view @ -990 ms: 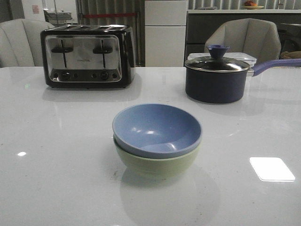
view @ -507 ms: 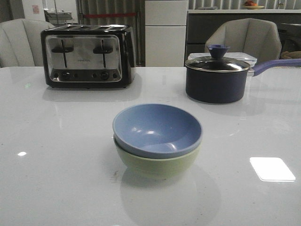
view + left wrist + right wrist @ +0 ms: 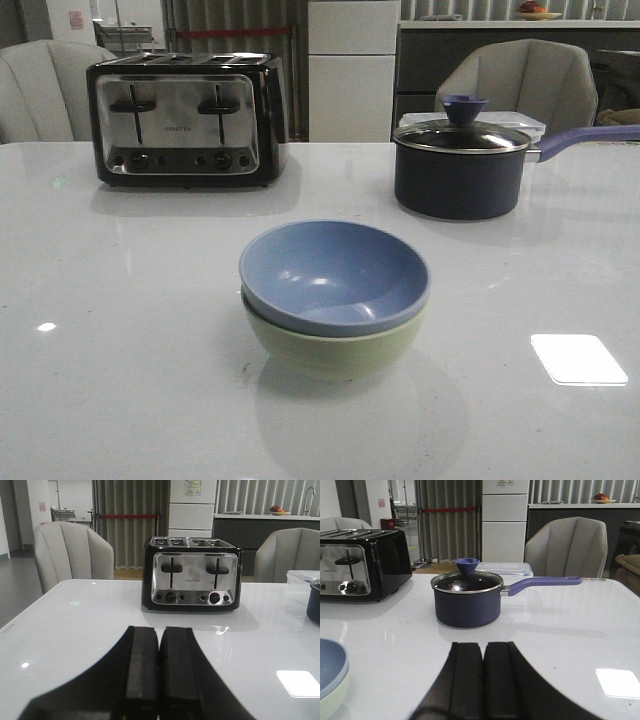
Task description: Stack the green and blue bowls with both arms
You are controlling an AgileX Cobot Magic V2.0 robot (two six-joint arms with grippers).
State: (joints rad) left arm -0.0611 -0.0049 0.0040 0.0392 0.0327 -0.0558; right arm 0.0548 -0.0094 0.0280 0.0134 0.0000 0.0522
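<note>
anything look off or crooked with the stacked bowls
Slightly. The blue bowl sits nested in the green bowl but tilted, its rim higher at the back and dipping toward the front right. Nothing is spilled or damaged. Both end effectors, left and right, are shut and clear of the stack.

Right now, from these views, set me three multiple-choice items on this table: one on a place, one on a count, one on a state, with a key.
1. Where does the blue bowl sit?
A. inside the green bowl
B. beside the toaster
C. on the saucepan

2. How many slot levers show on the toaster's front?
A. one
B. two
C. four

3. How does the left tool stand?
A. wide open
B. shut on a bowl
C. shut, holding nothing

Key: 1 A, the blue rim rests tilted within the green one. 2 B, two black levers show. 3 C, its fingers meet over bare table.
</note>
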